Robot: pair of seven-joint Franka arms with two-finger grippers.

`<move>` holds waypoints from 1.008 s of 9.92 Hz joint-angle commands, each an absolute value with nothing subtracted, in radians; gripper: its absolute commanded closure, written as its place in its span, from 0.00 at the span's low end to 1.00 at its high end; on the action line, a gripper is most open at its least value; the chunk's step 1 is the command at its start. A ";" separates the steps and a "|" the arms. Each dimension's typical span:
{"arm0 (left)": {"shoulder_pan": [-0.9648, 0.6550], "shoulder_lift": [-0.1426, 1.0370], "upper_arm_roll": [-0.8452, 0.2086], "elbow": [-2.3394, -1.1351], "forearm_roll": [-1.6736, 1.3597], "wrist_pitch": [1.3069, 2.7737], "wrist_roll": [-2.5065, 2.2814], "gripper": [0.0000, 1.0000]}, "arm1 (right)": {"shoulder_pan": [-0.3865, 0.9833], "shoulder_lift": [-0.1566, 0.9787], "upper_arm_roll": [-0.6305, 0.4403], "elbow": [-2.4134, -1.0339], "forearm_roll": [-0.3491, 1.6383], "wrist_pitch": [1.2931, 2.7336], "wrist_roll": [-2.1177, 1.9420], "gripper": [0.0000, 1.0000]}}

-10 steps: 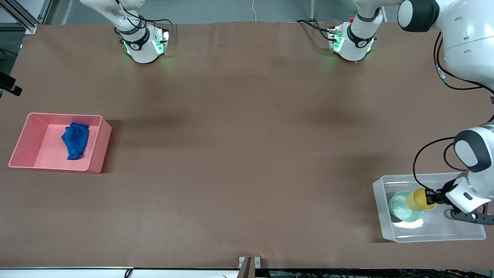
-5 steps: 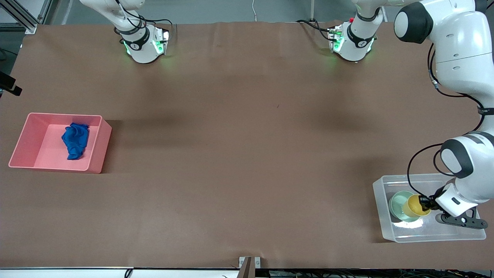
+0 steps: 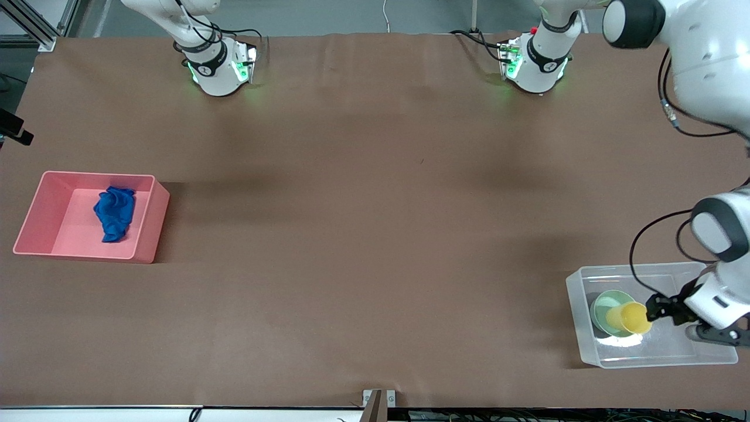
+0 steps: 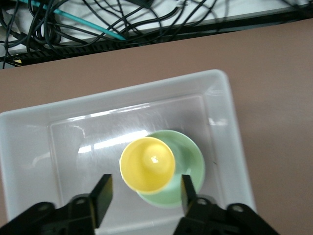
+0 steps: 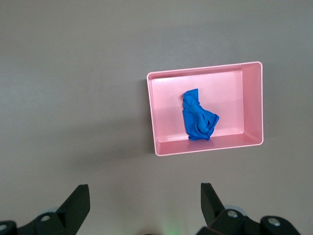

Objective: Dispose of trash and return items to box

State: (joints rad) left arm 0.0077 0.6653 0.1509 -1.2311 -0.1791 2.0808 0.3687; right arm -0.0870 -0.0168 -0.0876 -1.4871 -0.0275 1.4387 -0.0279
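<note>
1. Left gripper [image 4: 144, 196] is over the clear box [image 3: 577, 281], fingers [image 4: 102, 193] spread wide w/ a gap on each side of the yellow cup [image 4: 147, 164]. Not touching it in the left wrist view, nothing held.
2. Yellow cup sits in the mint-green bowl [image 4: 188, 169], mouth up in the wrist view. From the front cam the cup [image 3: 628, 317] looks tipped, leaning toward the gripper [image 3: 655, 309].
3. Bowl [image 3: 603, 305] is on the box floor, at the box end facing the table's middle. The rest of the floor is bare frosted plastic w/ glare streaks.
4. Box stands at the left arm's end of the table, close to the front-cam edge. The left arm comes down to it from above.
5. Right gripper [image 5: 146, 205] hangs high over bare tabletop, fingers [image 5: 78, 200] wide apart, holding nothing. Right arm is waiting, and apart from its base it's out of the front view.
6. Blue trash wad [image 3: 114, 213] lies in the pink bin [image 3: 149, 225], at the right arm's end, well apart from the box. It's crumpled, roughly mid-floor [image 5: 198, 115].
7. Brown table cover [image 3: 375, 234] between bin & box.
</note>
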 commanded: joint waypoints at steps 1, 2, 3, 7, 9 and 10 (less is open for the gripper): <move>0.005 0.470 0.085 -1.337 -0.180 1.888 0.318 0.00 | -0.094 -0.017 -0.083 -1.480 -0.035 1.431 -0.038 0.00; -0.003 0.371 0.060 -1.392 -0.157 1.820 0.284 0.00 | -0.094 -0.017 -0.083 -1.480 -0.035 1.431 -0.040 0.00; -0.002 0.262 0.011 -1.464 -0.085 1.793 0.229 0.00 | -0.095 -0.017 -0.083 -1.480 -0.035 1.431 -0.044 0.00; -0.005 -0.009 -0.101 -1.683 -0.025 1.787 0.071 0.00 | -0.097 -0.017 -0.083 -1.482 -0.035 1.431 -0.044 0.00; -0.012 -0.046 -0.103 -1.681 -0.026 1.700 0.055 0.00 | -0.097 -0.017 -0.083 -1.480 -0.035 1.431 -0.046 0.00; -0.020 -0.049 -0.100 -1.671 -0.028 1.675 0.035 0.00 | -0.097 -0.017 -0.083 -1.480 -0.035 1.431 -0.045 0.00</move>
